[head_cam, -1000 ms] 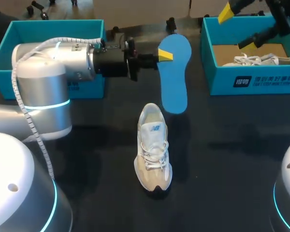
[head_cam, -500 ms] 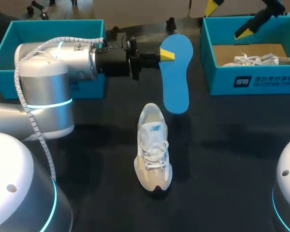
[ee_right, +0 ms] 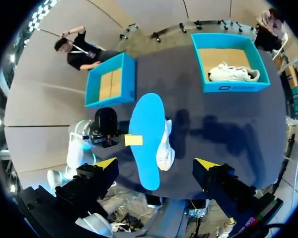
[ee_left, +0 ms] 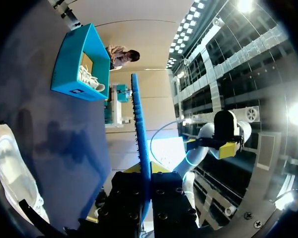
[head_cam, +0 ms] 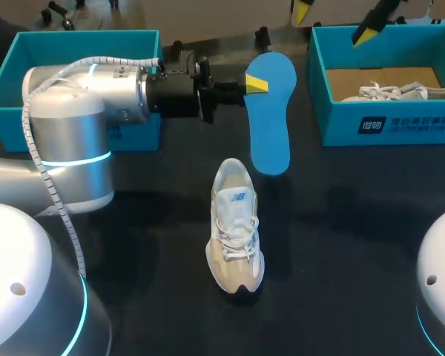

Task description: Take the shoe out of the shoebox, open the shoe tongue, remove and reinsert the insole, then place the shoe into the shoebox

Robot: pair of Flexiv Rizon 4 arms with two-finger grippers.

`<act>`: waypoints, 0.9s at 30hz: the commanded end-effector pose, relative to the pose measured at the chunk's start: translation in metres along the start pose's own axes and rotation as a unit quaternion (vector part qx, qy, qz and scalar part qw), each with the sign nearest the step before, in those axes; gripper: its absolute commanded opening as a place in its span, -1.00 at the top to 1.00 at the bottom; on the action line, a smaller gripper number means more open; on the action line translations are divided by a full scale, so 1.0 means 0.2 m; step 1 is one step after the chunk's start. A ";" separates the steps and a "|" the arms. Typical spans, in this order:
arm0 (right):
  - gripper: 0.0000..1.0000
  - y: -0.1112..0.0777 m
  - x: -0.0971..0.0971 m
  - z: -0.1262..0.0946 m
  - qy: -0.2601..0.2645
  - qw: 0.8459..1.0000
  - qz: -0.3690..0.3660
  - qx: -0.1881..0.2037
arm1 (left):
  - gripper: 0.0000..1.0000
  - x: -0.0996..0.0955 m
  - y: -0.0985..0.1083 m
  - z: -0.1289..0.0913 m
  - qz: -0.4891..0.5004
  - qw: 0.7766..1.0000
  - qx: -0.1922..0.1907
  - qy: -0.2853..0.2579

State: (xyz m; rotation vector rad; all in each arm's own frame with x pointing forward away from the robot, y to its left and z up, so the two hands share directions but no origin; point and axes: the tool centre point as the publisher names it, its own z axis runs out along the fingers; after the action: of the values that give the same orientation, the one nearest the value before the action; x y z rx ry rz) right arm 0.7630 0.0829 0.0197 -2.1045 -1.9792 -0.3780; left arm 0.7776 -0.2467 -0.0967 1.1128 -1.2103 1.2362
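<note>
left gripper [head_cam: 256, 84] is clamped on the blue insole [head_cam: 271, 111], gripping one long edge near its wide end. in the left wrist view the insole [ee_left: 140, 144] stands edge-on between the closed fingers of that gripper [ee_left: 147, 169]. the insole is off the table [head_cam: 356, 222], flat face up, with its narrow end near the heel of the shoe [head_cam: 236, 226].

the shoe is white and beige and stands upright on its sole mid-table, laces up, toe toward the robot. nothing touches it. it also shows beside the left gripper [ee_left: 12, 173] and partly under the insole from the right wrist [ee_right: 165, 146].

right gripper [head_cam: 337, 21] is high at the far edge, over the right shoebox [head_cam: 334, 122]. its fingers are spread wide and hold nothing. its own view [ee_right: 156, 163] looks down on the insole [ee_right: 148, 134] from well above.

the right shoebox is teal and has a second shoe [head_cam: 400, 91] lying inside on the cardboard floor. the left shoebox [head_cam: 67, 46] is also teal and sits at the far left behind the left arm. the right wrist view shows only a cardboard bottom inside it [ee_right: 111, 82].
</note>
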 end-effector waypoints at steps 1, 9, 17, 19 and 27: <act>-1.00 0.01 0.05 -0.02 -0.117 0.993 -0.001 0.004 | 1.00 -0.01 0.00 0.01 0.001 1.000 0.000 0.000; -1.00 0.01 0.10 -0.05 -0.172 0.985 -0.003 0.001 | 1.00 -0.01 0.00 0.01 0.001 1.000 0.000 0.000; -1.00 0.00 0.15 -0.05 -0.190 0.982 -0.004 -0.009 | 1.00 -0.01 0.00 0.01 0.001 1.000 0.000 0.000; -1.00 0.00 0.16 -0.05 -0.191 0.981 -0.004 -0.011 | 1.00 -0.01 0.00 0.01 0.001 1.000 0.000 0.000; -1.00 -0.02 0.17 -0.05 -0.186 0.982 -0.004 -0.016 | 1.00 -0.01 0.00 0.01 0.001 1.000 0.000 0.000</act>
State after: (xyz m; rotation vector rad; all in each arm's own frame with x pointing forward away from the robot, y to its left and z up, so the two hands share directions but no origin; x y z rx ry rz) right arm 0.7596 0.1098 0.0385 -2.3170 -2.1803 -0.0328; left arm 0.7776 -0.2467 -0.0967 1.1127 -1.2103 1.2363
